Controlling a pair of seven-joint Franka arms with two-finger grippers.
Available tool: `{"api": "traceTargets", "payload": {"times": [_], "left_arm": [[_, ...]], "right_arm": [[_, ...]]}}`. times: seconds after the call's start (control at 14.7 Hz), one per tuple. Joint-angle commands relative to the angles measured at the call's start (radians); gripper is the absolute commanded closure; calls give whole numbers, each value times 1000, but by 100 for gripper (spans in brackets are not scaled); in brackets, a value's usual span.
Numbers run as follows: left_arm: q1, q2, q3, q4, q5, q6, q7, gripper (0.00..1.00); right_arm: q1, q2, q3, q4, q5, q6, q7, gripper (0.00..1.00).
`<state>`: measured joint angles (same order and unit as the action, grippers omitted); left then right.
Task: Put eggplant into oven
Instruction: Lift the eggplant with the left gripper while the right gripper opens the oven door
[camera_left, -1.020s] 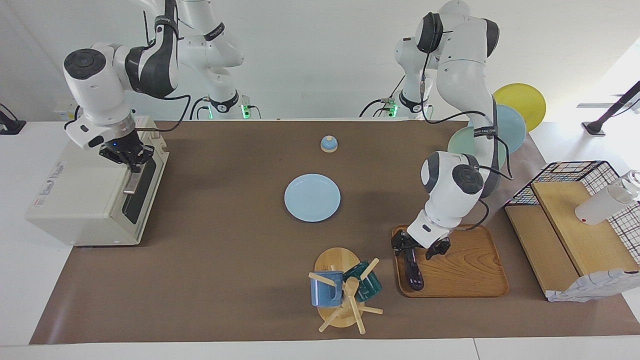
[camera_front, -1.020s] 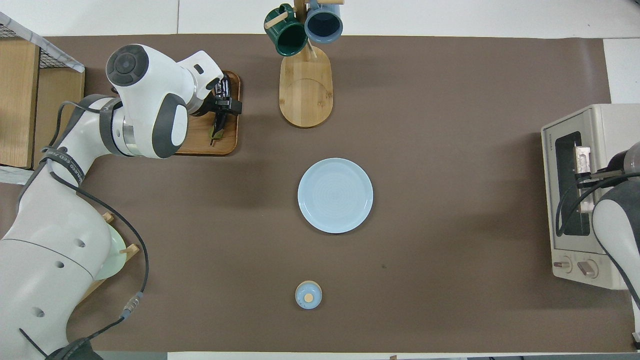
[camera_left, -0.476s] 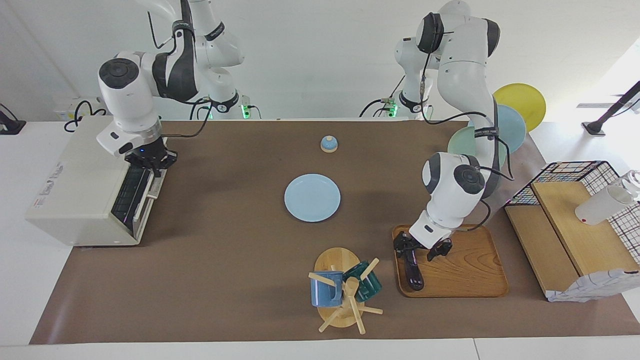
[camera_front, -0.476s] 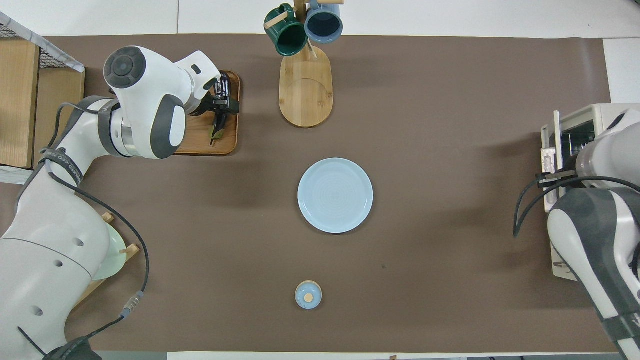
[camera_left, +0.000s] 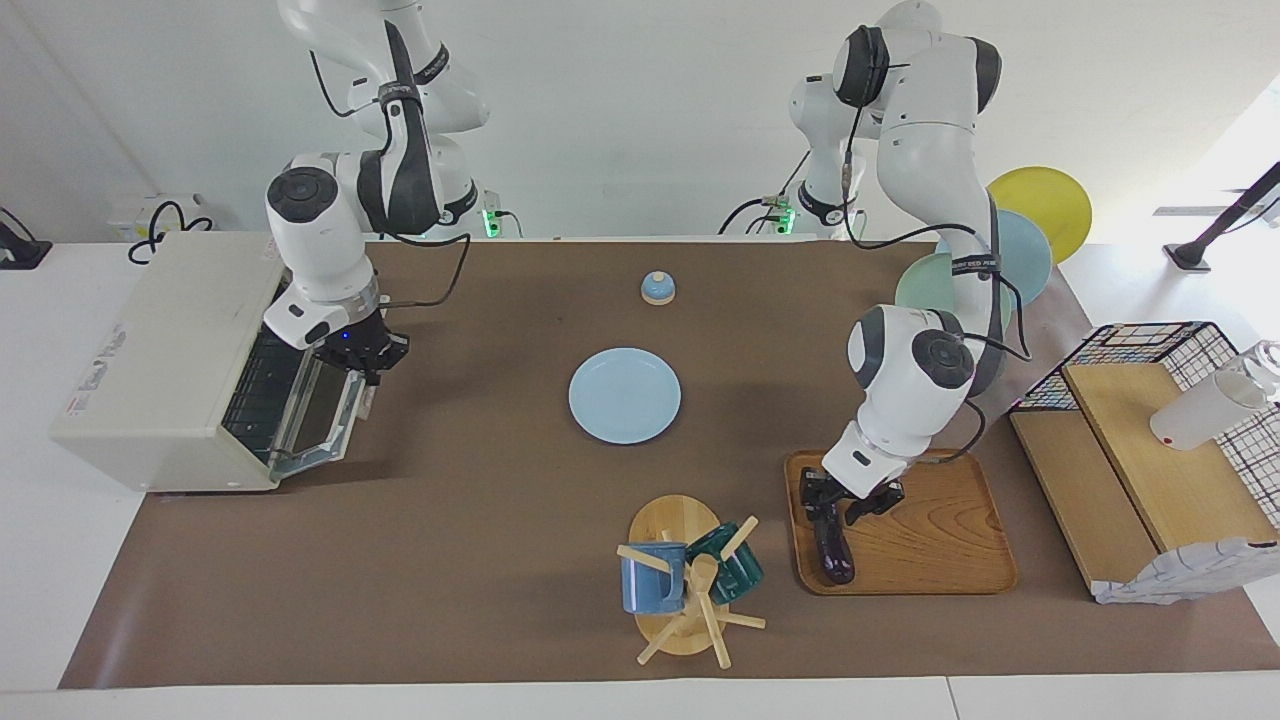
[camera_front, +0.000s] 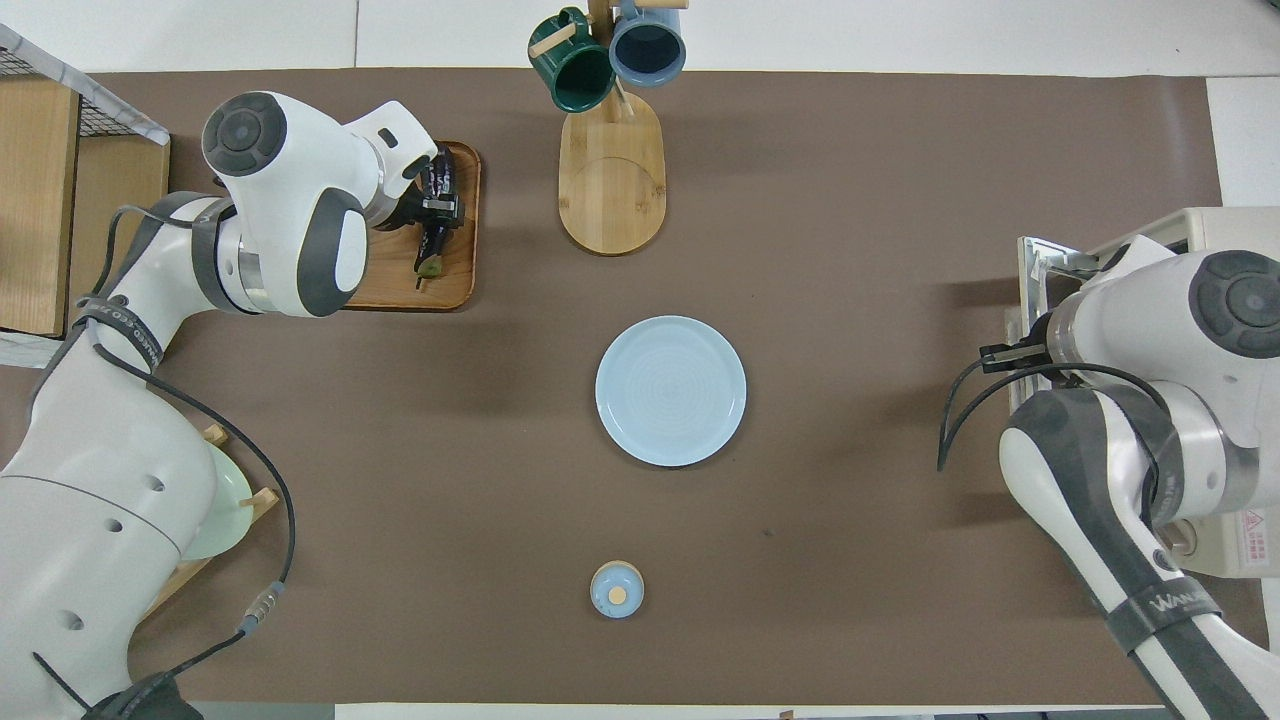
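Observation:
The dark purple eggplant (camera_left: 831, 548) (camera_front: 431, 245) lies along the edge of a wooden tray (camera_left: 930, 540) (camera_front: 460, 290) at the left arm's end of the table. My left gripper (camera_left: 838, 502) (camera_front: 437, 212) is down on the eggplant's middle, fingers drawn in against it. The off-white oven (camera_left: 160, 330) stands at the right arm's end. Its glass door (camera_left: 322, 420) (camera_front: 1033, 265) hangs partly open. My right gripper (camera_left: 366, 366) is shut on the handle at the door's top edge. In the overhead view the right arm covers most of the oven.
A light blue plate (camera_left: 625, 395) lies mid-table, with a small blue bell (camera_left: 657, 288) nearer to the robots. A wooden mug rack (camera_left: 690, 585) with two mugs stands beside the tray. A wire basket and wooden shelf (camera_left: 1150, 440) sit past the tray.
My right gripper swung out and down from the oven front, pulling the door from closed to partly open. My left gripper's fingers closed in on the eggplant, which stayed on the tray.

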<state>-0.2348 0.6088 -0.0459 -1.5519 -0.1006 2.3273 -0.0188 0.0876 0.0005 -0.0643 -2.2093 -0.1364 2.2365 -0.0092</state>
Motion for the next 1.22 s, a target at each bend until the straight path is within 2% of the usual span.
{"api": "traceTargets", "payload": {"times": [0.0,0.34,0.61,0.95,1.16], "left_arm": [[2,-9,0,-20,16,21,17,47],[0,-14,0,-30,16,15,17,98],[3,-21,-2,-17,7,-22,4,100],[-7,-177,-3,-30,-8,-205,-100,100],[-67,-269,-5,-33,-10,-346,-225,100]], "right_arm": [[-49,49,-28,-32,-52,121,-17,100],[-22,87,-25,-55,-43,166,17,100],[3,118,-25,-55,15,180,48,100],[72,113,-20,-35,141,164,55,100],[142,110,-20,51,156,63,122,100]]}}
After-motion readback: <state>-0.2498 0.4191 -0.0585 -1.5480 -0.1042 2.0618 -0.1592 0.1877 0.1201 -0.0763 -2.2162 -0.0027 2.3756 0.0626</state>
